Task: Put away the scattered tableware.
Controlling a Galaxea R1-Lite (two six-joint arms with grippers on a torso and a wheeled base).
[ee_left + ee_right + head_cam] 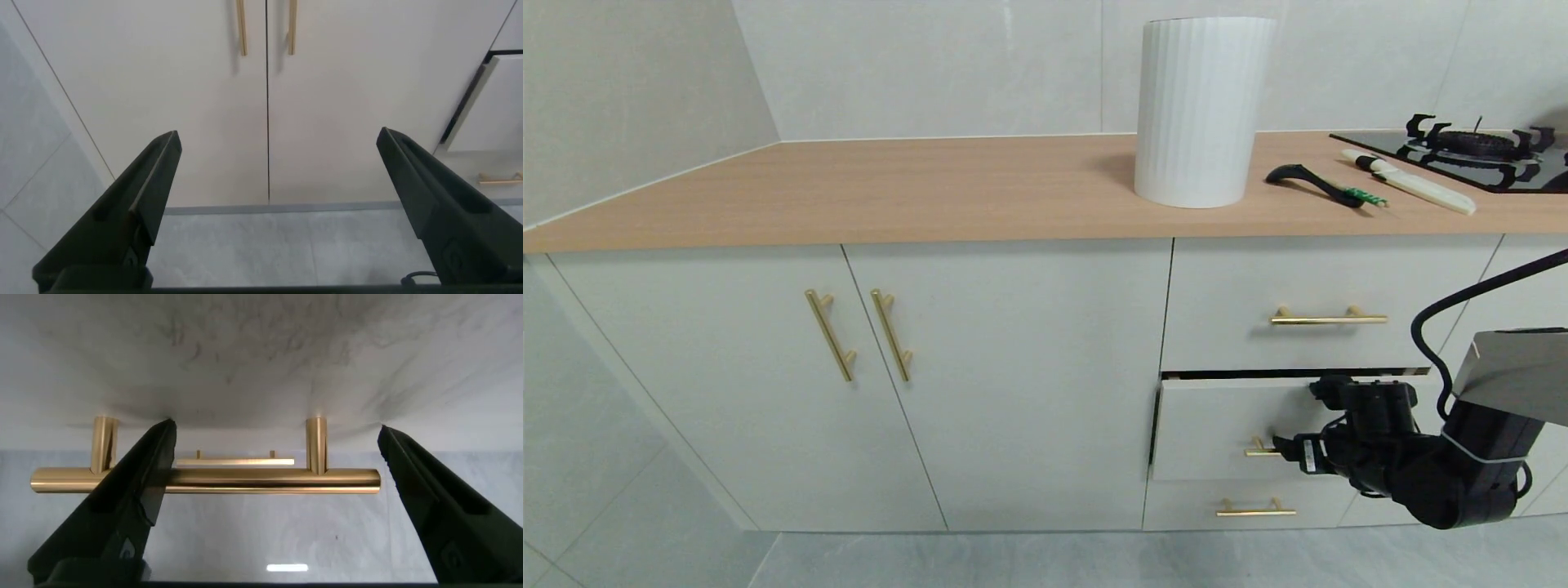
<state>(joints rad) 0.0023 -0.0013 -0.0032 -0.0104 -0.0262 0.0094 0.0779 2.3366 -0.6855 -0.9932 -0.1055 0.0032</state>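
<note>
On the wooden countertop (pixel 890 188) at the right lie a black-handled utensil with a green end (pixel 1319 186) and a white knife (pixel 1413 184). Below them, the middle drawer (pixel 1217 425) stands pulled out a little. My right gripper (pixel 1286 449) is at that drawer's gold handle (pixel 245 480). In the right wrist view the right gripper (pixel 276 433) is open, its fingers spread wide with the bar running across between them. My left gripper (pixel 278 135) hangs open and holds nothing, low before the double cabinet doors (pixel 268 98).
A tall white ribbed canister (pixel 1199 110) stands on the counter left of the utensils. A black hob (pixel 1470 151) is at the far right. Closed drawers sit above (pixel 1328 319) and below (pixel 1255 511) the middle one. The grey tiled floor (pixel 931 563) runs along the cabinets.
</note>
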